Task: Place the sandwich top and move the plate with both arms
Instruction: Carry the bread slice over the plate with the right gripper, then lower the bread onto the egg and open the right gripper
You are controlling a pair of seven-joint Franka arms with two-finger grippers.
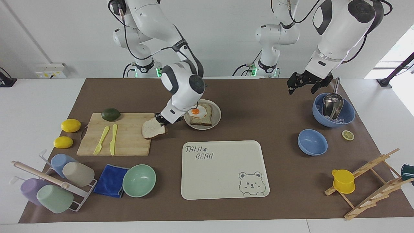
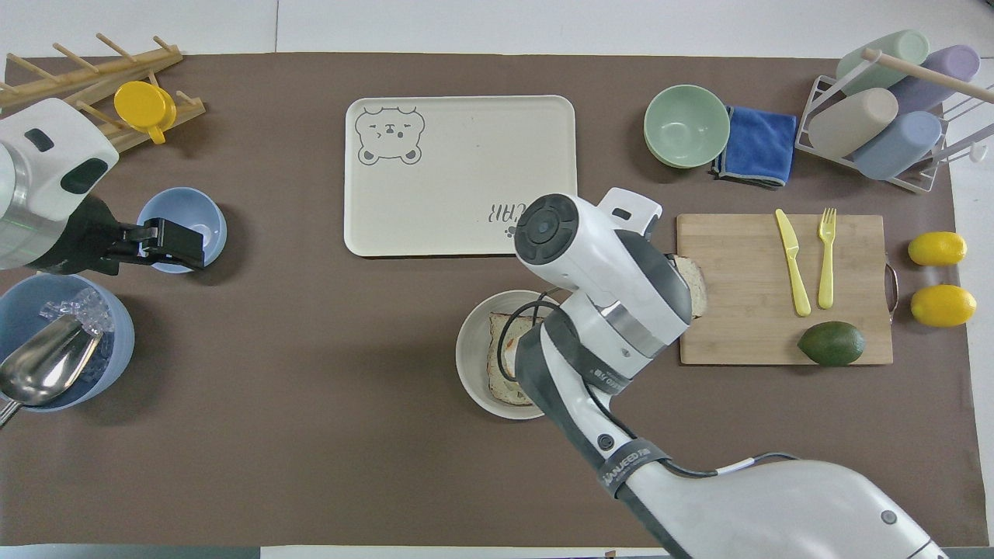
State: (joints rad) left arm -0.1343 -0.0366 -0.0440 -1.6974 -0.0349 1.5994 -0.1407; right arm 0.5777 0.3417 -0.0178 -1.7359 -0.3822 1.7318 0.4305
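Observation:
My right gripper point(image 1: 160, 120) is shut on the sandwich top point(image 1: 152, 130), a speckled bread slice with a dark crust. It holds the slice tilted, just above the cutting board's corner point(image 1: 147, 147) beside the plate. In the overhead view the arm hides all but one edge of the slice point(image 2: 693, 283). The round beige plate point(image 1: 216, 121) holds a bread slice with a fried egg point(image 1: 198, 112); the plate point(image 2: 470, 365) shows partly under the arm in the overhead view. My left gripper point(image 1: 292, 86) hangs open and empty in the air beside the big blue bowl, and waits point(image 2: 194, 247).
The cream bear tray point(image 1: 223, 168) lies farther from the robots than the plate. The board carries a yellow knife and fork point(image 1: 108, 139) and an avocado point(image 1: 110, 114). The big blue bowl point(image 1: 347, 119) holds ice and a metal scoop; a small blue bowl point(image 1: 312, 142) and a mint bowl point(image 1: 139, 180) stand farther out.

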